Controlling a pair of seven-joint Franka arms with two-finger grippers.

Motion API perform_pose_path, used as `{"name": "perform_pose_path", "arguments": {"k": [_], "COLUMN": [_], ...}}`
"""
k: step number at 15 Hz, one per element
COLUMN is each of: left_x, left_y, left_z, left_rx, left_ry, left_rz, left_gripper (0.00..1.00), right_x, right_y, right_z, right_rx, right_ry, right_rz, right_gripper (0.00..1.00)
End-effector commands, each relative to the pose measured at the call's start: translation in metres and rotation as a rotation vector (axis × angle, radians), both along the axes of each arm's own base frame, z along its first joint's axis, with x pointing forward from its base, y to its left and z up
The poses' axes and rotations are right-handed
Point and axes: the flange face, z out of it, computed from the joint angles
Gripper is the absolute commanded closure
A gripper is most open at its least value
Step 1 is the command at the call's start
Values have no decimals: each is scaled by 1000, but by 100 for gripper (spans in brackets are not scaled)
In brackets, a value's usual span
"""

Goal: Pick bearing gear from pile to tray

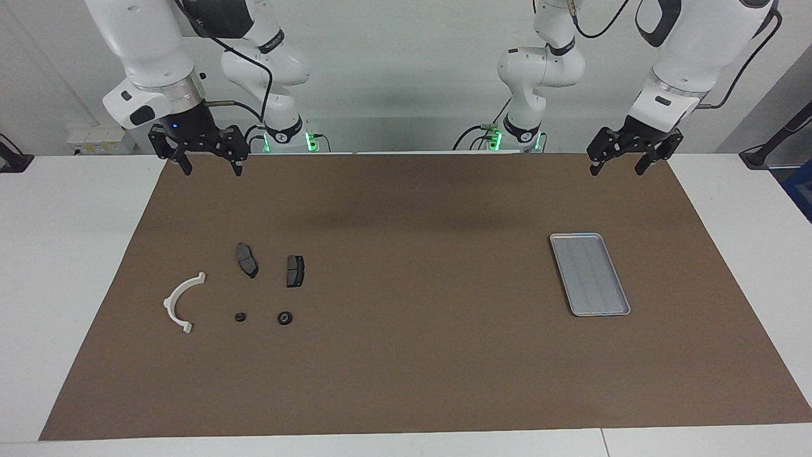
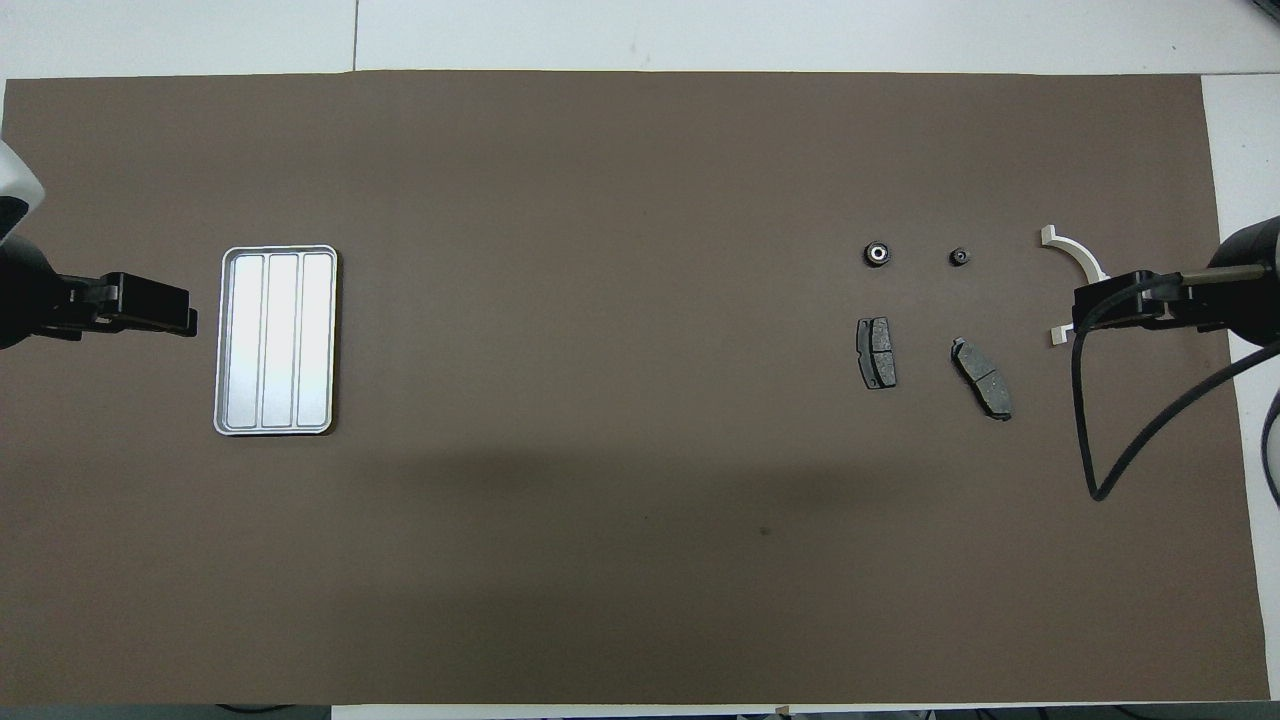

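Note:
The pile lies on the brown mat toward the right arm's end. It holds a white curved bracket, two dark grey brake pads, a small black round piece and a larger black round bearing gear with a light centre. The silver ribbed tray lies empty toward the left arm's end. My right gripper hangs open and empty, high over the mat's edge near the robots. In the overhead view it covers part of the bracket. My left gripper waits open and empty, high over the tray's end of the mat.
The brown mat covers most of the white table. A black cable loops down from the right arm.

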Motion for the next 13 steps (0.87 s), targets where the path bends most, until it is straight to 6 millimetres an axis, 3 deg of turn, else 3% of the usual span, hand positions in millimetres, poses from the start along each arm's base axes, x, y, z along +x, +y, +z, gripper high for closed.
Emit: {"name": "perform_pose_path", "arguments": {"k": [1, 10, 13], "left_x": [-5, -5, -7], "left_y": [1, 1, -9], "left_z": [2, 2, 2], "left_rx": [16, 16, 16], "left_ry": [5, 5, 8], "left_rz": [11, 11, -6], "left_gripper": [0, 0, 0], "right_x": [-5, -6, -7], "right_y": [0, 0, 0], "right_z": [7, 8, 4], "right_rx": [16, 29, 29], "right_ry": [-19, -20, -11], "right_rz": [20, 16, 11], "right_gripper": [0, 0, 0]}}
